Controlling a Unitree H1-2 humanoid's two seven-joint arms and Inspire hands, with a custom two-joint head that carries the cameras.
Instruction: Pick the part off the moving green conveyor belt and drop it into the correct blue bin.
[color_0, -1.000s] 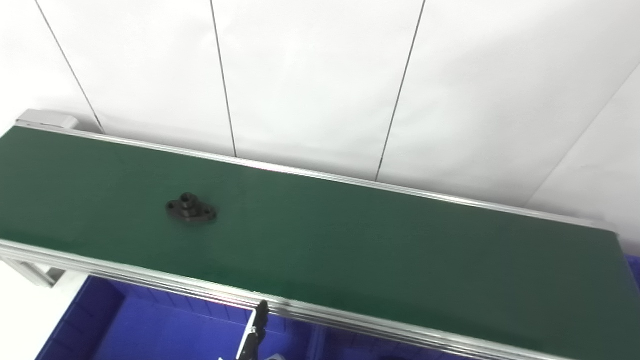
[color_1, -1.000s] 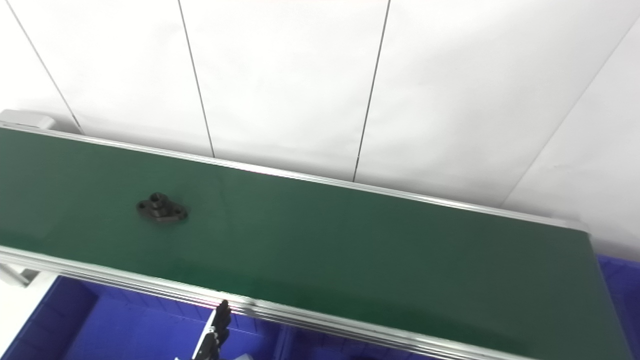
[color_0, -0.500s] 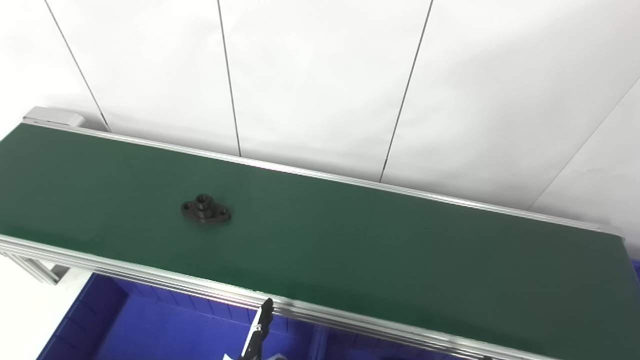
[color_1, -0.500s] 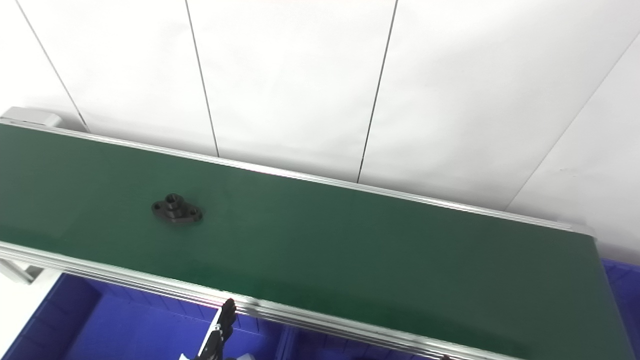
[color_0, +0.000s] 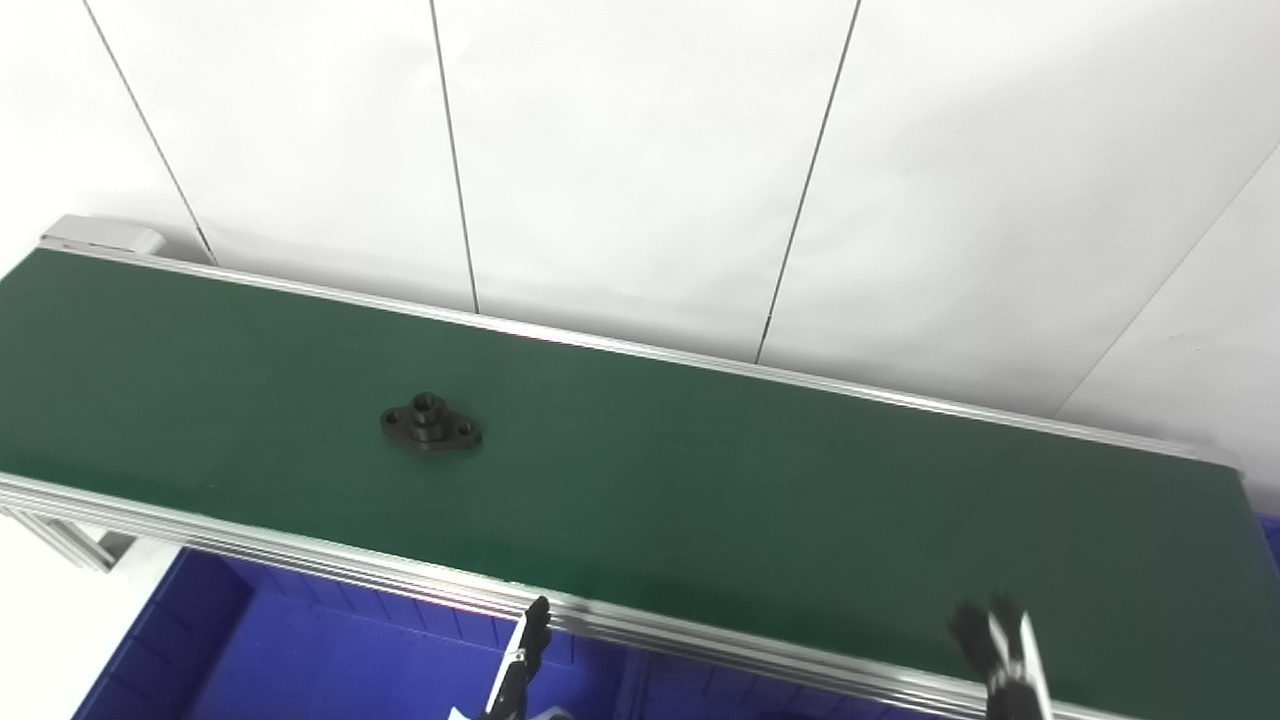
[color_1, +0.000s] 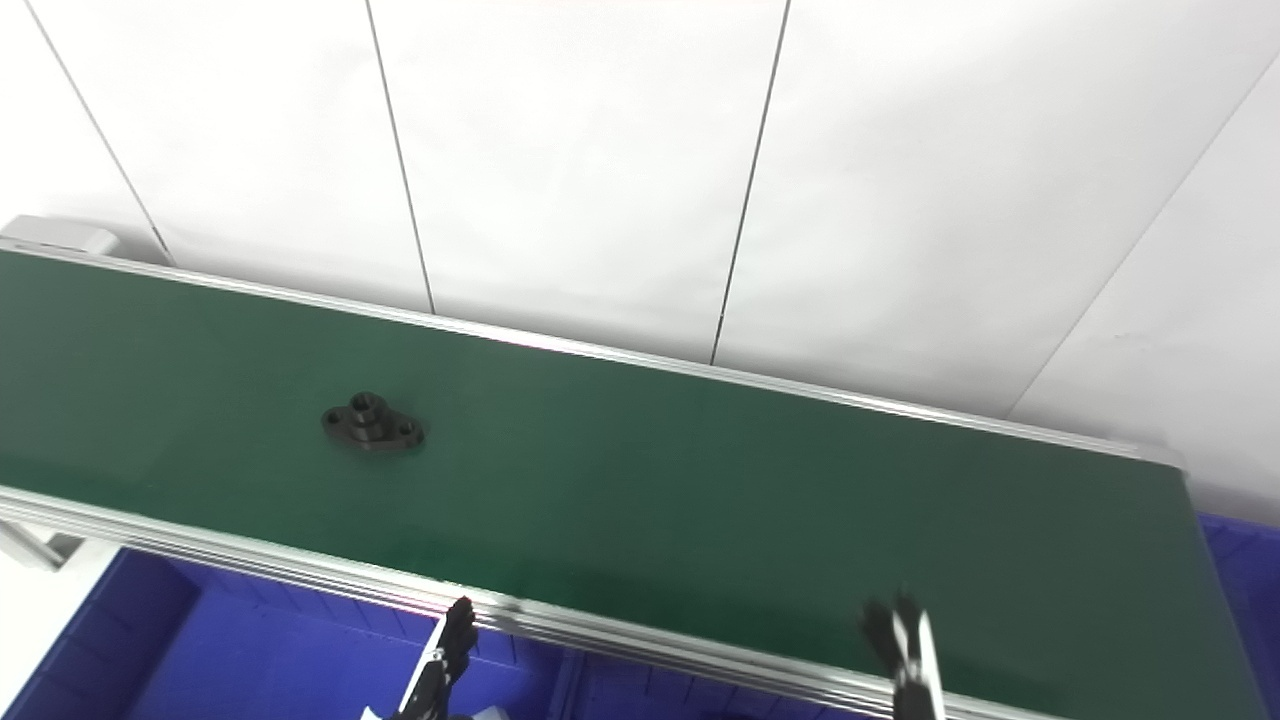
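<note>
**Part Rode the Belt, Hands Waited**

The black part (color_0: 431, 424) lay flat on the green belt (color_0: 700, 480), left of its middle, long side along the belt, its round knob up. The left hand (color_0: 520, 665) and right hand (color_0: 1000, 650) only peeked up at the belt's near edge, probably waiting for it. Whether they were open, I couldn't tell.
</note>
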